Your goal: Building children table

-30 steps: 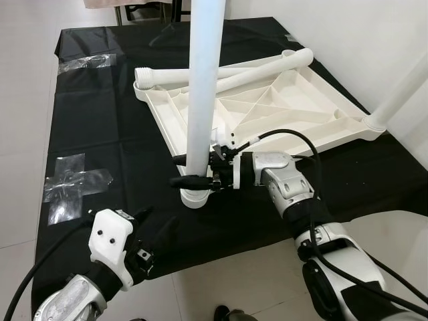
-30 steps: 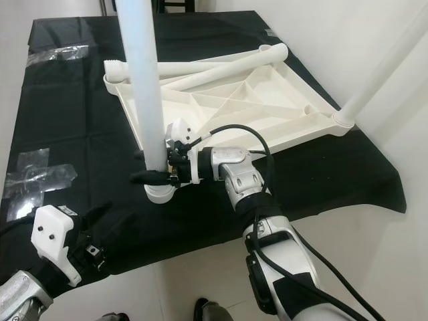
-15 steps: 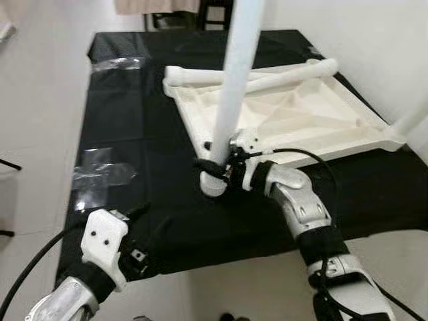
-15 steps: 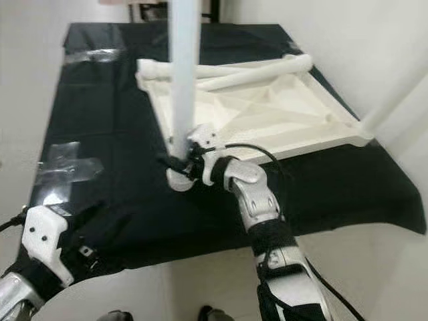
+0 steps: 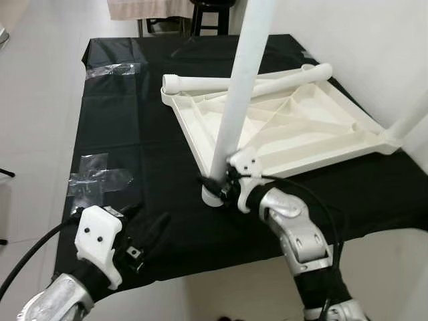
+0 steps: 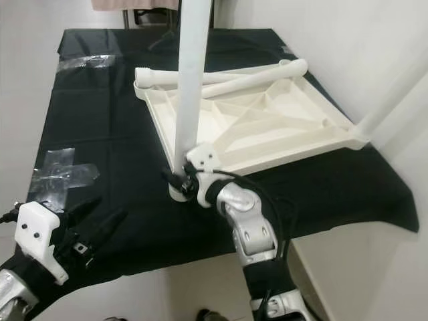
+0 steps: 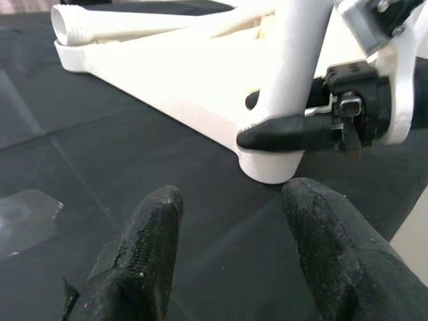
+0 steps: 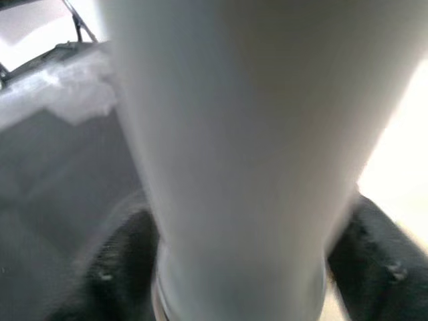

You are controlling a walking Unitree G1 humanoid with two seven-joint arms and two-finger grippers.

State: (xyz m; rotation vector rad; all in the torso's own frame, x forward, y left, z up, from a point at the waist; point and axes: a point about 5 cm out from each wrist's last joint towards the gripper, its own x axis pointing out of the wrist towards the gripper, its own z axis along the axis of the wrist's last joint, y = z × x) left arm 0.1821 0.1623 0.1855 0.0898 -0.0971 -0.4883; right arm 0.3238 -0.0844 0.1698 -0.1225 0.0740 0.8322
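Since the earlier frames, the whole scene is seen to have shifted in the head views, which points to camera movement; the right gripper [image 5: 215, 184] remains clamped on the upright table leg [image 5: 234, 114] at its lower end, and the leg now leans slightly to that gripper's side toward its top. The right forearm is now drawn in closer beneath the camera.

Right gripper: its two black fingers are closed around the leg just above the leg's flared foot, one finger on each side. The foot rests at the near corner of the overturned white tabletop [image 5: 314, 124], on the black cloth [image 5: 127, 134]. Beyond the gripper, two loose legs [image 5: 200, 83] lie across the far edge of the tabletop. A further leg [image 5: 408, 120] stands fitted at the tabletop's far right corner.

Left gripper [image 7: 231, 224]: held low over the cloth, short of the grasped leg, with fingers spread apart and nothing between them.

View differences: in the left wrist view, one black finger [image 7: 284, 132] of the right gripper is seen lying across the leg's base, with the foot just beyond the left fingertips [image 7: 157, 214]. In the right wrist view, the leg is seen very close and blurred, with dark fingers at either side. Clear tape patches [image 5: 97, 177] on the cloth, to the left of both grippers, are recorded in the head views.
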